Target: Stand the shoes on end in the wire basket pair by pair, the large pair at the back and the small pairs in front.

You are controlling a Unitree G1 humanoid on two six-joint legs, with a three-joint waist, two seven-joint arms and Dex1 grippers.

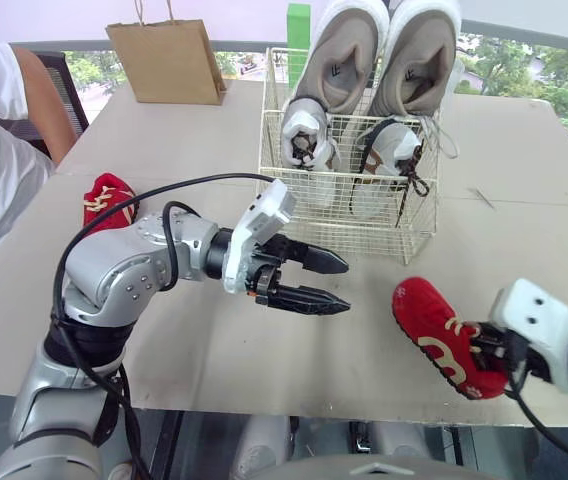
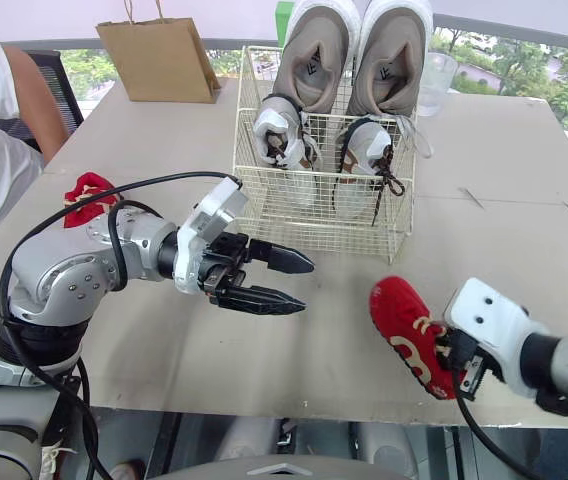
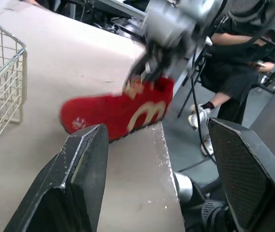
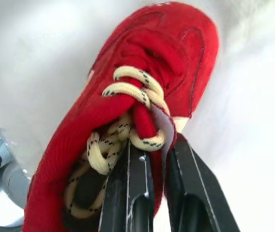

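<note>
Matt red suede shoe (image 1: 442, 335), metal wire basket (image 1: 336, 226)

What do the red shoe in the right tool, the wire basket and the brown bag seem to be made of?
Red shoe: probably suede or a napped fabric, matte and fuzzy, with cream woven laces.
Wire basket: thin metal rods in an open grid, cream-coated by the look.
Brown bag: likely kraft paper, matte, stiff flat sides with twine-like handles.
</note>
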